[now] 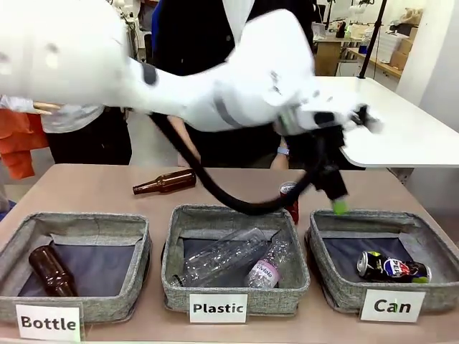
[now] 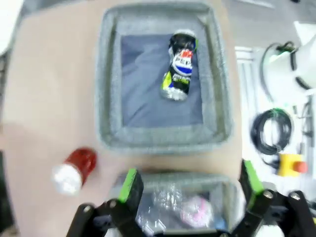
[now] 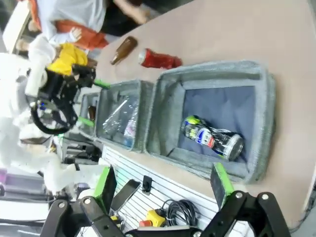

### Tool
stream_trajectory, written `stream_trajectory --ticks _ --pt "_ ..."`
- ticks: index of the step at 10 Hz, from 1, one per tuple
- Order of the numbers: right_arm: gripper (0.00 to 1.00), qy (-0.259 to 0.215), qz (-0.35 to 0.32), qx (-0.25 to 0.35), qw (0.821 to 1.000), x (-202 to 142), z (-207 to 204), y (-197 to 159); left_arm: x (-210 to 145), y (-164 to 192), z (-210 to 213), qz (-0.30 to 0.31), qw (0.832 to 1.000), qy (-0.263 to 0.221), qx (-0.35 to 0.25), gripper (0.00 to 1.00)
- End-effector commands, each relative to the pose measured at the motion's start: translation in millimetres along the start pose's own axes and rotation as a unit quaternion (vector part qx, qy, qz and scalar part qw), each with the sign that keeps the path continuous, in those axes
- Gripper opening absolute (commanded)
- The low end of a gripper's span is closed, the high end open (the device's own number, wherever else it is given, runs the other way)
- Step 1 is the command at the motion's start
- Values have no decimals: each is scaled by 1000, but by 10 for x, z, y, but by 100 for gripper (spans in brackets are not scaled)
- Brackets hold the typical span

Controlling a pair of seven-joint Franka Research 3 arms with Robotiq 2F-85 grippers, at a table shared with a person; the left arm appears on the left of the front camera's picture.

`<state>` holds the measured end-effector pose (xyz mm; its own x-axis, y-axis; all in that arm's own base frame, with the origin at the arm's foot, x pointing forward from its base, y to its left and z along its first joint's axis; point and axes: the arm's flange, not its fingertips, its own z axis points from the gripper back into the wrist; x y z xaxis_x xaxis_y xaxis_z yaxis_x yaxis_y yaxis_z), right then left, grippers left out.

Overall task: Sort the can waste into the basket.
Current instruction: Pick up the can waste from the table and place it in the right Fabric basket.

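The dark blue-black can [image 1: 393, 267] lies on its side inside the grey "Can" basket [image 1: 337, 287] at the front right. The red can [image 1: 292, 203] lies on the table just behind the gap between the middle and right baskets, partly hidden by a black cable. My left gripper [image 1: 336, 204] hangs open over the Can basket's back left corner, holding nothing. Its wrist view shows the green pads [image 2: 131, 185] apart, the dark can [image 2: 178, 66] in the basket [image 2: 106, 84] and the red can [image 2: 74, 168] outside it. My right gripper [image 3: 163, 182] is open and empty, high above the basket [image 3: 168, 98].
The "Plastic" basket [image 1: 287, 297] in the middle holds clear bottles [image 1: 222, 258]. The "Bottle" basket [image 1: 107, 304] at the left holds a brown bottle [image 1: 50, 271]. Another brown bottle [image 1: 165, 183] lies on the table behind them. A person in dark clothes [image 1: 208, 29] stands at the far side.
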<state>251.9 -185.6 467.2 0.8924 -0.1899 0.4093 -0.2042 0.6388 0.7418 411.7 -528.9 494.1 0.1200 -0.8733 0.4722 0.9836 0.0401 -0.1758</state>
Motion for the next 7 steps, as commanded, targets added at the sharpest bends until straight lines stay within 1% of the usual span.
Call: stream_trajectory --ticks 1,2,3,4,5,6,7 --pt "100 2 14 33 999 30 -334 257 -872 -148 641 59 997 -27 -37 100" --pt "100 5 25 57 998 39 -505 372 -1290 -133 875 112 992 -42 -49 100" --pt "100 12 22 89 996 67 -699 498 -1791 -125 1043 148 983 -86 -73 100" --pt "100 21 22 104 994 103 -879 614 -2204 -195 1136 200 970 -115 -71 100" --pt "100 30 17 113 993 150 -1078 708 -2638 -297 1184 222 960 -153 -81 100" --pt "100 47 5 127 991 195 -1283 785 -3101 -418 1225 249 945 -199 -78 100" --pt "100 69 -16 140 988 214 -1511 889 -3621 -631 1254 271 926 -252 -74 100"
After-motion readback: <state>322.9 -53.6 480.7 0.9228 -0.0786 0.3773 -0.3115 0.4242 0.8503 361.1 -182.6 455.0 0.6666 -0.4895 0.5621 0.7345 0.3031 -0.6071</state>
